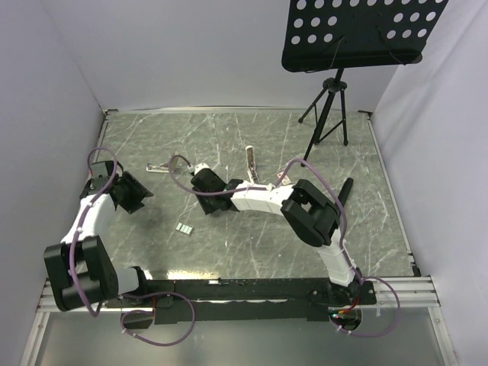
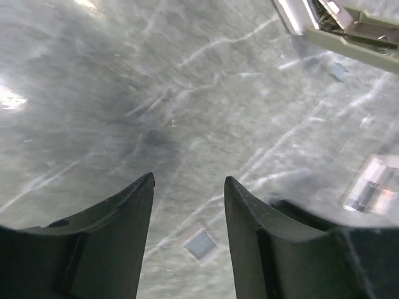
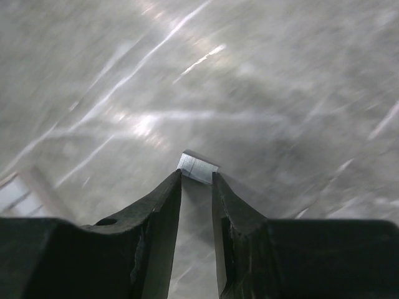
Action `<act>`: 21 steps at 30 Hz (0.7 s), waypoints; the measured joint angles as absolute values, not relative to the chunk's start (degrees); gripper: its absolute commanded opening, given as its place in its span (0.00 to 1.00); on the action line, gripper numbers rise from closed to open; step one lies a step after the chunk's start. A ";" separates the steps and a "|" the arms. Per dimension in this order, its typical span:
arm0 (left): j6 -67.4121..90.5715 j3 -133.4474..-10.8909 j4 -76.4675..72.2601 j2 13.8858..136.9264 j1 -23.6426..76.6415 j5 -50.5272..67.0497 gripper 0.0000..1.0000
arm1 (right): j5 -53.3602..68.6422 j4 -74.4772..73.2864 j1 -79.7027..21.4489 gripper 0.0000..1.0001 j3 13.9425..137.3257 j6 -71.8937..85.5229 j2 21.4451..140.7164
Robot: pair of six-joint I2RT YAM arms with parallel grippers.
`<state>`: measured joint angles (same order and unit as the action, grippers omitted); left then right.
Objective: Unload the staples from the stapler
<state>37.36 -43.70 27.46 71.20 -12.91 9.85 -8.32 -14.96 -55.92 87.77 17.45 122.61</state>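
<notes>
The stapler [image 1: 158, 166] lies opened out on the marbled table, left of centre. The left wrist view shows its white bar and metal channel [image 2: 349, 28] at the top right. My left gripper [image 1: 133, 192] [image 2: 189, 177] hovers open just left of it. A small silvery block of staples [image 2: 199, 244] lies on the table between its fingers, touching neither. My right gripper [image 1: 200, 177] [image 3: 197, 174] reaches in from the right. Its jaws stand narrow, with the two tips against the ends of another short staple block [image 3: 198, 167].
More staples [image 1: 184, 228] lie loose on the table nearer the arms. A slim tan and silver bar [image 1: 252, 162] sits right of centre. A black music stand [image 1: 329, 107] is at the back right. White walls close in the table on three sides.
</notes>
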 measured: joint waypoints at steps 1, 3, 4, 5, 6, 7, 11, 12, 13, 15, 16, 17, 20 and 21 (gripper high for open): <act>37.74 -43.40 26.70 72.12 -14.11 11.68 0.51 | -7.68 -14.52 -56.49 0.34 86.80 17.02 121.86; 38.30 -42.54 25.50 75.50 -17.78 16.05 0.47 | -6.46 -13.63 -57.80 0.33 85.30 16.34 120.60; 38.39 -42.04 24.97 77.78 -19.70 18.09 0.47 | -5.85 -13.04 -58.37 0.33 84.66 15.92 119.98; 38.41 -41.60 24.67 80.05 -21.39 19.66 0.45 | -5.19 -12.47 -58.94 0.33 84.01 15.49 119.33; 38.41 -41.32 24.71 82.21 -22.90 21.21 0.45 | -4.71 -12.01 -59.46 0.33 83.46 15.09 118.72; 38.39 -41.01 24.58 83.92 -23.92 22.31 0.45 | -4.25 -11.49 -60.03 0.34 82.91 14.59 117.99; 38.41 -40.10 24.58 85.21 -24.97 25.96 0.45 | -2.85 -9.30 -61.87 0.34 82.76 12.69 116.95; 38.39 -40.10 24.25 84.99 -24.95 26.37 0.45 | -2.55 -8.84 -62.28 0.35 82.76 12.25 116.92; 38.39 -40.10 24.16 84.79 -24.93 26.59 0.45 | -2.55 -8.56 -62.67 0.37 82.78 11.94 116.92; 38.39 -40.10 24.23 84.20 -24.93 26.94 0.46 | -3.73 -9.23 -63.33 0.42 83.02 11.77 116.92; 38.39 -40.10 24.18 83.92 -24.93 27.00 0.46 | -4.62 -10.22 -63.59 0.44 83.64 12.12 117.08; 38.39 -40.10 24.16 83.57 -24.93 27.07 0.45 | -6.07 -11.31 -63.77 0.46 84.49 12.62 117.30; 38.39 -40.10 24.05 82.96 -24.93 27.16 0.45 | -11.00 -14.98 -63.77 0.48 87.24 16.05 117.82; 38.39 -40.10 23.99 82.91 -24.93 27.16 0.45 | -12.49 -16.08 -63.70 0.49 87.94 17.54 117.84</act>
<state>38.39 -40.10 23.99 82.91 -24.93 27.16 -12.49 -16.08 -63.70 87.94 17.54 117.84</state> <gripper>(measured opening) 0.454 0.475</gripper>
